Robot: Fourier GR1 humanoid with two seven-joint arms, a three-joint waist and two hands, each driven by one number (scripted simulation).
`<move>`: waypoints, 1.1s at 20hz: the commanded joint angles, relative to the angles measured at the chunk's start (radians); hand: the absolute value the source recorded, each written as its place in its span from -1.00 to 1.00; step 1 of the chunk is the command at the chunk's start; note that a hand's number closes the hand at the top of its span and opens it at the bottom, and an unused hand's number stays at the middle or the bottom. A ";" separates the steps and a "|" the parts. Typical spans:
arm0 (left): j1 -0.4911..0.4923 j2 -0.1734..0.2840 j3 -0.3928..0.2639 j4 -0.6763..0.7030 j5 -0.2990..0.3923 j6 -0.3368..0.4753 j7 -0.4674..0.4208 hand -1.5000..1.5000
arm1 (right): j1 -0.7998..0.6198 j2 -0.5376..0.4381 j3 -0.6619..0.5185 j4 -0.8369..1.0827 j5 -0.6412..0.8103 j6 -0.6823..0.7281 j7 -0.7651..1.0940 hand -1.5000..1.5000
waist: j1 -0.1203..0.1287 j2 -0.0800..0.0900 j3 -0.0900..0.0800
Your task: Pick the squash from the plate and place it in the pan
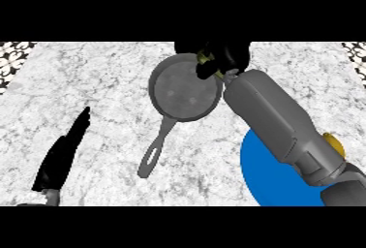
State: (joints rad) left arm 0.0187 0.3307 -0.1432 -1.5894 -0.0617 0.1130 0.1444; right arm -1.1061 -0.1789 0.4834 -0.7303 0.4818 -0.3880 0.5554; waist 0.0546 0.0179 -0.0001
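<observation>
While the left hand (61, 155) rests spread, the right hand (221, 54) apparently clasps squash (205, 65) over the pan (184, 89).

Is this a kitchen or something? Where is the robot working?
Most likely a kitchen: a grey frying pan and a blue plate sit on a marbled stone counter, and the right hand holds something yellowish-green over the pan's rim.
</observation>
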 commanded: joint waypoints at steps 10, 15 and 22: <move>-0.021 -0.012 -0.019 0.004 -0.013 -0.026 -0.025 0.00 | -0.084 0.177 -0.146 0.409 -0.123 0.059 -0.166 1.00 | 0.068 0.030 0.001; -0.057 -0.021 -0.034 -0.010 -0.021 -0.029 0.014 0.00 | -0.057 0.178 -0.272 0.414 -0.284 0.052 -0.187 -1.00 | 0.089 0.033 0.003; -0.050 -0.009 -0.007 0.040 0.000 -0.052 -0.016 0.00 | -0.052 0.179 -0.362 0.367 -0.360 -0.162 -0.431 -1.00 | 0.068 0.025 0.001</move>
State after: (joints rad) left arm -0.0250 0.3102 -0.1673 -1.5734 -0.0828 0.0855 0.1322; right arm -1.1584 -0.0013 0.1655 -0.3449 0.1694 -0.4568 0.2177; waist 0.1267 0.0463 0.0021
